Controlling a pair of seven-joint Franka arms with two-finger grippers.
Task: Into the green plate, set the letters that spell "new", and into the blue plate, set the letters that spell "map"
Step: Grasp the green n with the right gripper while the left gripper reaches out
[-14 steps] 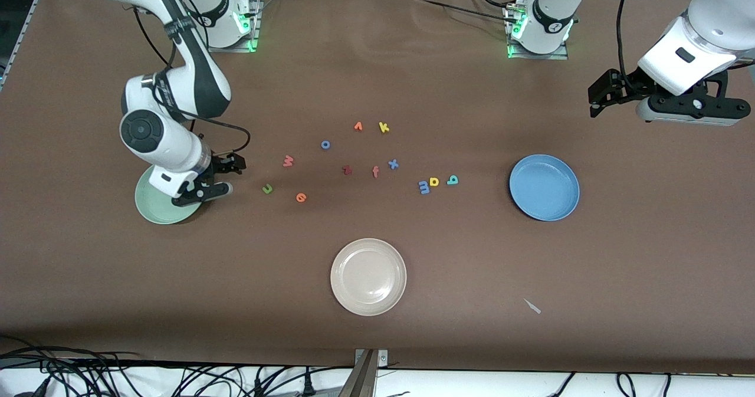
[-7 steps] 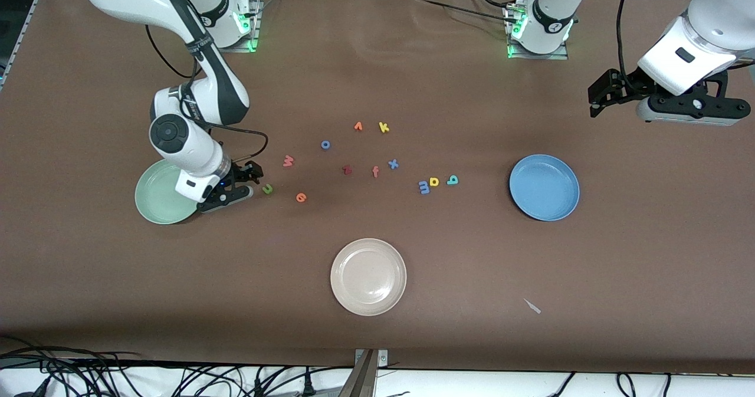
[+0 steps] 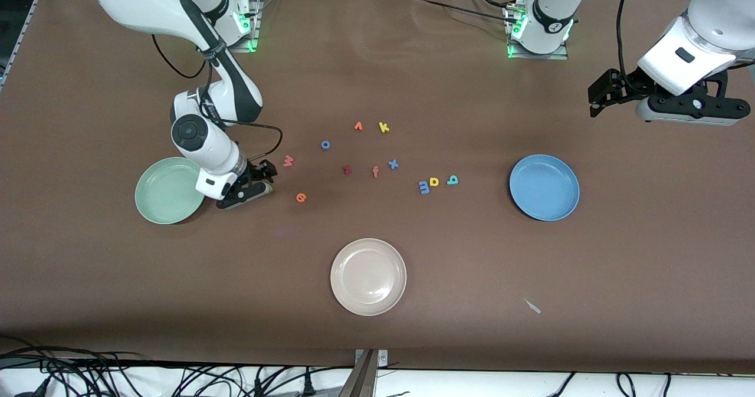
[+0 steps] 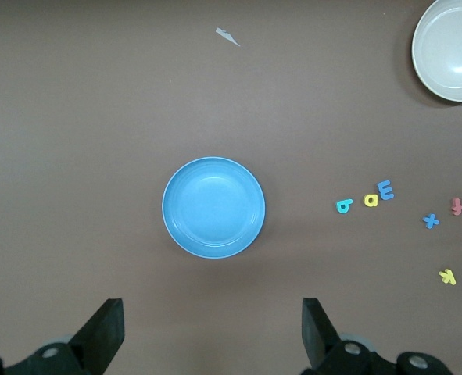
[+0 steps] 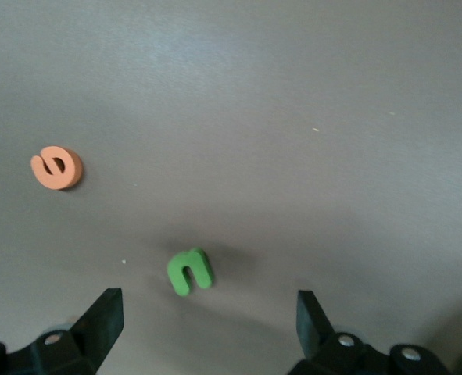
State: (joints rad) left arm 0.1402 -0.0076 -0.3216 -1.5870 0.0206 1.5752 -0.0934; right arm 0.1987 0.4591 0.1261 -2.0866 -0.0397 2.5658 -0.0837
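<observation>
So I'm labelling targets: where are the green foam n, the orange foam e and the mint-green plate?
Green foam letter n [image 5: 190, 271]: right wrist view, its arch.
Orange foam letter e [image 5: 56, 168]: right wrist view, its middle.
Round mint-green plate [image 3: 160, 193]: front view, bare inner floor.

Two glossy white arms with black joint bands, black two-finger grippers, black cables looped along the links, green lights glowing at both grey bases

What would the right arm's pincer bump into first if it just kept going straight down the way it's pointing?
Most likely the green n. The right pincer is open and points down at the table, with the n between its fingers. How high it hangs is hard to judge.
</observation>
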